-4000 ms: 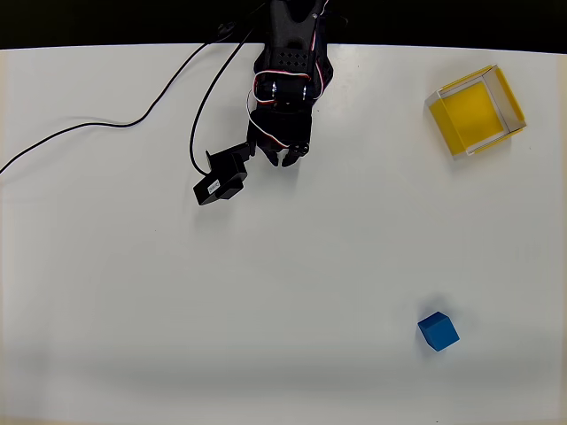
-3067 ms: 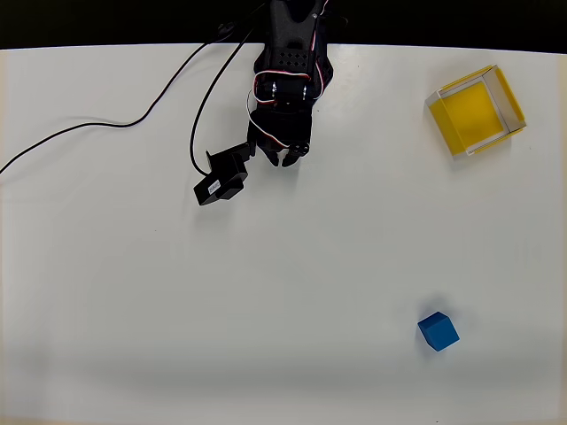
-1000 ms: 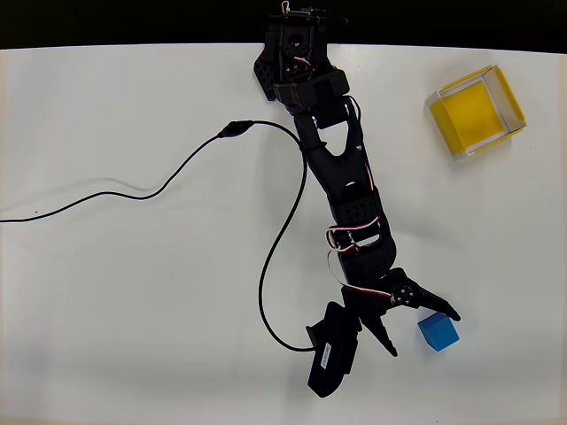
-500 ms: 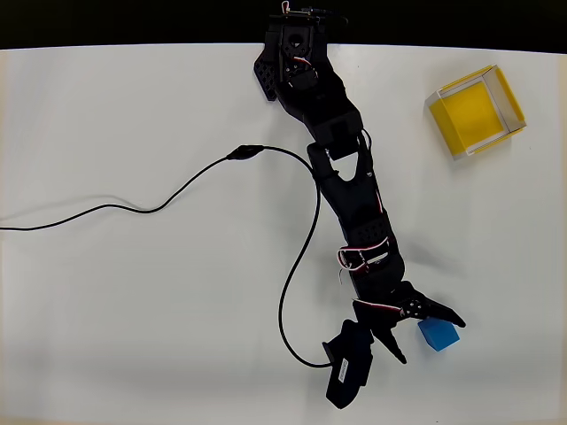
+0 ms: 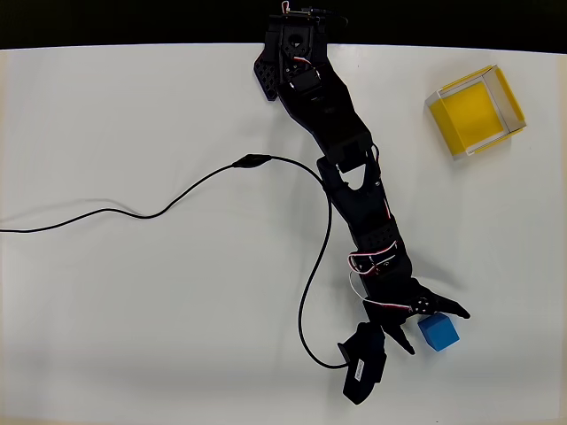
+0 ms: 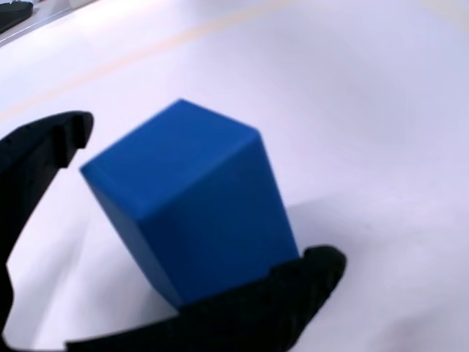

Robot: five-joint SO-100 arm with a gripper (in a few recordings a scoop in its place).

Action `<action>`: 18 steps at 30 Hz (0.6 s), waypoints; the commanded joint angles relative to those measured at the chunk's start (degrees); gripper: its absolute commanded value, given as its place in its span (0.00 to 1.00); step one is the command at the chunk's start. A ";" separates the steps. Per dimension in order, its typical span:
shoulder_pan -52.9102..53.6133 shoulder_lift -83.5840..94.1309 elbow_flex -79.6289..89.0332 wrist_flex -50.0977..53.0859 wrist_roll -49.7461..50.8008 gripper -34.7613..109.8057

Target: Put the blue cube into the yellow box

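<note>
Straddling blue cube (image 5: 438,332) on counter (image 5: 133,310), claw (image 5: 435,328) spread wide, nothing gripped. Cube judged light, rigid, matte; opposite flat faces best pinched.

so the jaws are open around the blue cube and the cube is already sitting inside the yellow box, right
Not quite. The jaws of the gripper are open around the blue cube, but the cube is not inside the yellow box. The overhead view shows it resting on the white table near the bottom edge, well apart from the box at the upper right. The wrist view shows the cube on the bare table between the jaws.
</note>
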 commanded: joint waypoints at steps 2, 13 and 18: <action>-1.14 2.81 -8.44 -0.18 -0.18 0.64; -2.72 -0.79 -13.01 3.60 -2.20 0.57; -3.43 -2.37 -14.41 3.43 -2.99 0.56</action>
